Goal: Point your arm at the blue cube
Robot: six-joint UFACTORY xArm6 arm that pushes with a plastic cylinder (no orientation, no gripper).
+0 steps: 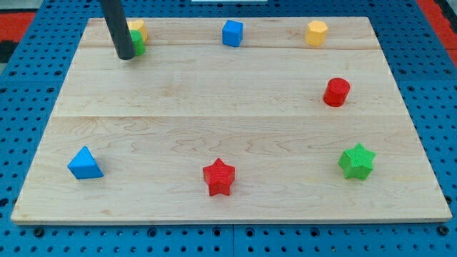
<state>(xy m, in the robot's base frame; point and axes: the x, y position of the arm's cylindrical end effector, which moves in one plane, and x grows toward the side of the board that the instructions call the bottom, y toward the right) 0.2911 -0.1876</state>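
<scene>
The blue cube sits near the table's far edge at about 12 o'clock, practically on the centre line, standing free with bare wood on every side. My tip rests on the table at about 10 o'clock, well apart from the blue cube and off to the view's left of it. The arm carries no fingers; it ends in a plain dark rod, so there is nothing to open or close.

Just beside my tip, on its right in the view, a green block is partly hidden by the rod, and its shape cannot be made out. A yellow block lies right behind the green block, toward the view's top; whether the two touch cannot be told, and its shape is also unclear.

At about 1 o'clock, along the same far edge as the blue cube, stands a yellow hexagonal block. Below it, at roughly 3 o'clock, is a red cylinder. At 4 o'clock, near the view's bottom right, lies a green star. A red star sits at 6 o'clock near the table's near edge, and a blue triangular block lies at 8 o'clock near the view's bottom left. These five are all well apart from one another and from my tip.
</scene>
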